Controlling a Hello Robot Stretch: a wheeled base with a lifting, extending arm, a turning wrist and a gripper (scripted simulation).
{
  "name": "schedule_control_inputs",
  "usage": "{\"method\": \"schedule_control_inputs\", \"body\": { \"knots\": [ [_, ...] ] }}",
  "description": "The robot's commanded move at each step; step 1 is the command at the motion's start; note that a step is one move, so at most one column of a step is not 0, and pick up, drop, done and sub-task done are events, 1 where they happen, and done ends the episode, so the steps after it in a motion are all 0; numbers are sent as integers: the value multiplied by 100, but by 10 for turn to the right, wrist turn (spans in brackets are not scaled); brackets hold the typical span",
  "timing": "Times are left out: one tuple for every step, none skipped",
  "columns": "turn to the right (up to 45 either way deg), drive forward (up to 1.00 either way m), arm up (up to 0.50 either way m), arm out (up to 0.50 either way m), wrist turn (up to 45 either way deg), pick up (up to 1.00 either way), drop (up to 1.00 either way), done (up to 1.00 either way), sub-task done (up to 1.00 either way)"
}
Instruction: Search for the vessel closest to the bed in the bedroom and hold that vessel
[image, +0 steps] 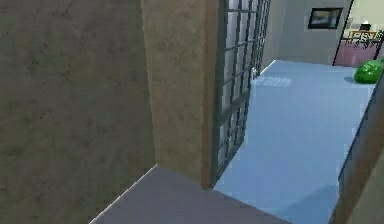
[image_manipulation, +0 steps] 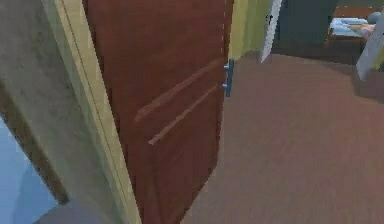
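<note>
End effector state: cannot tell. Search stage only; vessel not yet picked out. Past the door (image_manipulation: 170, 100), far room holds possibly a bed (image_manipulation: 352, 28). Approach and grasp remain.

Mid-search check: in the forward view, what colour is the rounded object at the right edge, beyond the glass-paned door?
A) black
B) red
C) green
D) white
C: the object at the right edge, at the far end of the pale blue floor, is bright green.
</note>
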Motion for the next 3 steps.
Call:
{"method": "schedule_control_inputs", "body": {
  "knots": [
    [210, 0, 0, 0, 0, 0, 0, 0, 0],
    [0, 25, 0, 0, 0, 0, 0, 0, 0],
    [90, 0, 0, 0, 0, 0, 0, 0, 0]
  ]
}}
